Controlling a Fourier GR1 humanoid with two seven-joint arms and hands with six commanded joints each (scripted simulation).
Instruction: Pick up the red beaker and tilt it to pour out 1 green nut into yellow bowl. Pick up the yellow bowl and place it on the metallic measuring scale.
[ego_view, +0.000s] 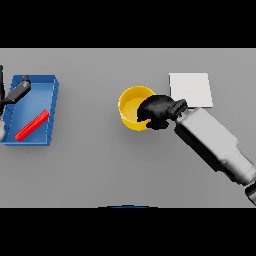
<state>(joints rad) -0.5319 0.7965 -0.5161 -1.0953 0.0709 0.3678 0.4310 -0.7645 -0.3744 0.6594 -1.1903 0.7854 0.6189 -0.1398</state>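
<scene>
1. One grey table (100, 170) fills the head view, seen from above.
2. One yellow bowl (131, 106) sits near the middle of the table, round and open at the top. No contents can be made out inside it.
3. One pale, flat square plate, the measuring scale (190, 89), lies just to the right of the bowl and a little farther back. Nothing rests on it.
4. One blue tray (47, 85) lies at the far left of the table.
5. One red beaker (32, 125) lies on its side inside the tray, slanted.
6. The right hand (159, 111) reaches in from the lower right on a white and grey arm. Its dark fingers are curled over the bowl's right rim, gripping it.
7. The left hand (17, 92) shows at the left edge, over the tray's back corner and apart from the beaker. Whether its fingers are spread or clenched cannot be told.
</scene>
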